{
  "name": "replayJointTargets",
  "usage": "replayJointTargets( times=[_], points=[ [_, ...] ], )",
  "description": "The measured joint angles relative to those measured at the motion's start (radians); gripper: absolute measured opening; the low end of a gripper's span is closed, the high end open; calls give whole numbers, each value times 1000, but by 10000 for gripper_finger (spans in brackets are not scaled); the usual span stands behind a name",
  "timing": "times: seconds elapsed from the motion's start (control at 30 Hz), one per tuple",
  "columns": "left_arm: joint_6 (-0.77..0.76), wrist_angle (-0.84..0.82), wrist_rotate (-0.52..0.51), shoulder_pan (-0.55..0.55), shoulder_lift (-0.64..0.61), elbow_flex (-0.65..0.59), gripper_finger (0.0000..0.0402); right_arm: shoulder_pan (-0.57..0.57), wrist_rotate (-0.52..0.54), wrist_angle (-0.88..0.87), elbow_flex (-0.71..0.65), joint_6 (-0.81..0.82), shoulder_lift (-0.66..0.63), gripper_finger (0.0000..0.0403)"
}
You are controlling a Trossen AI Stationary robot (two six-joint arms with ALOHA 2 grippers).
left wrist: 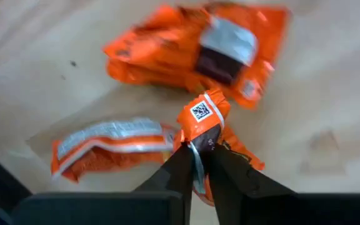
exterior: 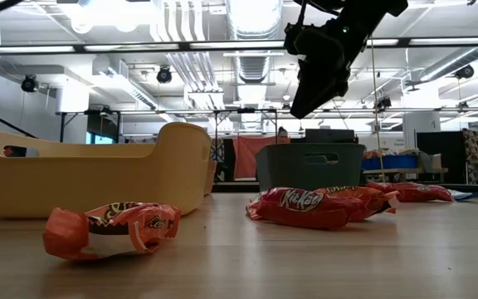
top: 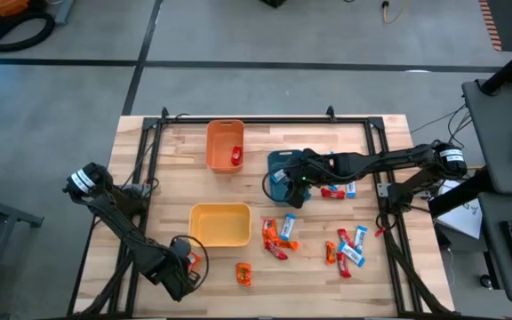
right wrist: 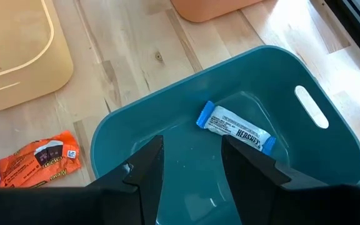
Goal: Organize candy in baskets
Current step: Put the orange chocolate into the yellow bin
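Two arms work: left jaws (left wrist: 197, 164) pinch an orange candy (left wrist: 200, 125) near the yellow basket (top: 220, 224); right jaws (right wrist: 192, 164), open and empty, hover over the teal basket (right wrist: 330, 134).

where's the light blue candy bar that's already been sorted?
In the right wrist view, the light blue candy bar lies alone on the floor of the teal basket, just beyond the right gripper.

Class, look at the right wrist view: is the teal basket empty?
No. One blue-and-white candy lies on the floor of the teal basket, just past the right gripper.
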Motion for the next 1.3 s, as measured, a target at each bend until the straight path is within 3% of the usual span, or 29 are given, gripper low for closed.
replayJointTargets(
  times=[0.33,0.4,0.57,0.83,0.97,1.3],
  points=[
    [374,-46,85,0,-68,180,1,4,-19,-2,0,0,0,153],
    [412,-124,41,1,-78,234,1,10,-36,-6,0,7,0,153],
    [484,-320,-183,4,-81,376,0,56,-45,-17,0,22,-2,153],
    [773,-347,-508,44,-81,491,0,163,-45,-30,0,34,-8,153],
    [919,-346,-571,96,-81,511,0,202,-45,-31,0,34,-23,153],
    [1103,-354,-559,197,-81,505,0,263,-41,-30,0,35,-99,153]
  ],
)
